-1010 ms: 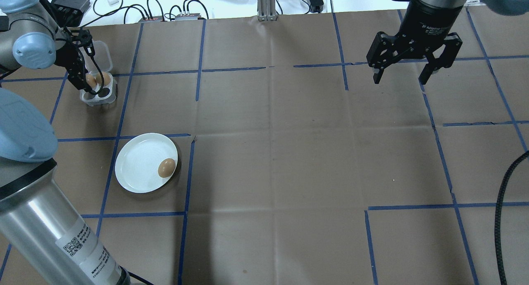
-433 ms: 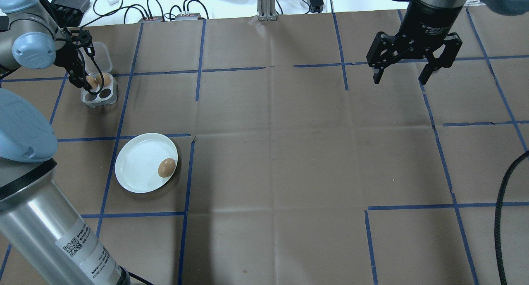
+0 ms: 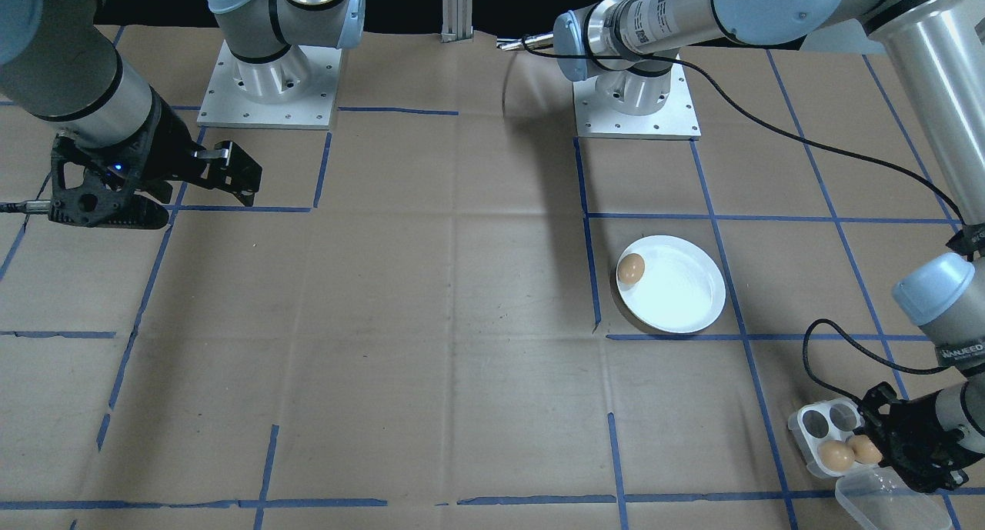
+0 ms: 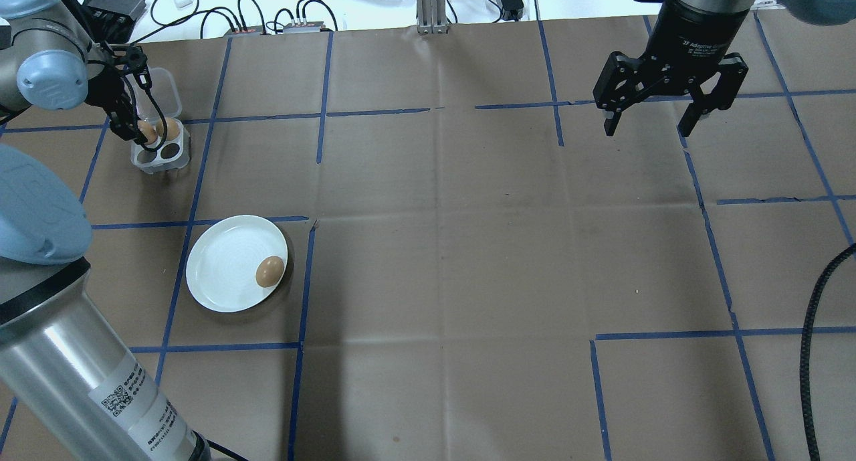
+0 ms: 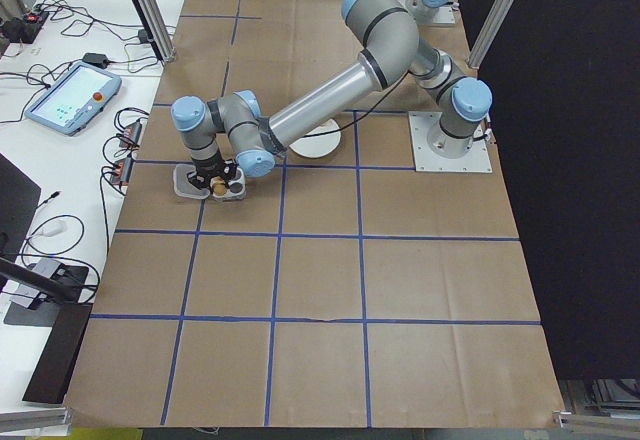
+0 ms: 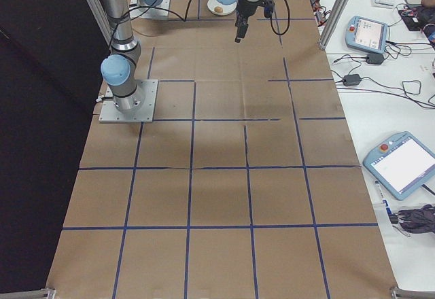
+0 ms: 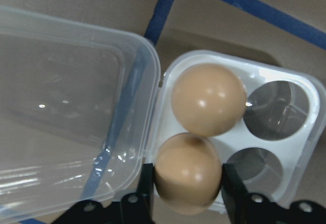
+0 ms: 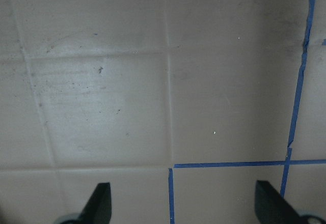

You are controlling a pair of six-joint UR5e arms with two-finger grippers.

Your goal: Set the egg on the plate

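Since a second ago the egg tray (image 4: 160,150) has hardly moved in the table's far left corner under the left gripper (image 7: 187,191), whose fingers (image 7: 145,183) clamp a tray egg (image 7: 188,179). Nearer, the plate (image 4: 224,273) carries another egg (image 4: 270,271) by its right rim. Far right, the right gripper (image 4: 647,125) hangs wide open, empty.

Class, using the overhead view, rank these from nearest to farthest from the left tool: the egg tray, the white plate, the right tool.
1. Egg tray: directly under the left tool, far-left corner.
2. White plate: nearer the robot, still on the left.
3. Right tool: across the table, far right.
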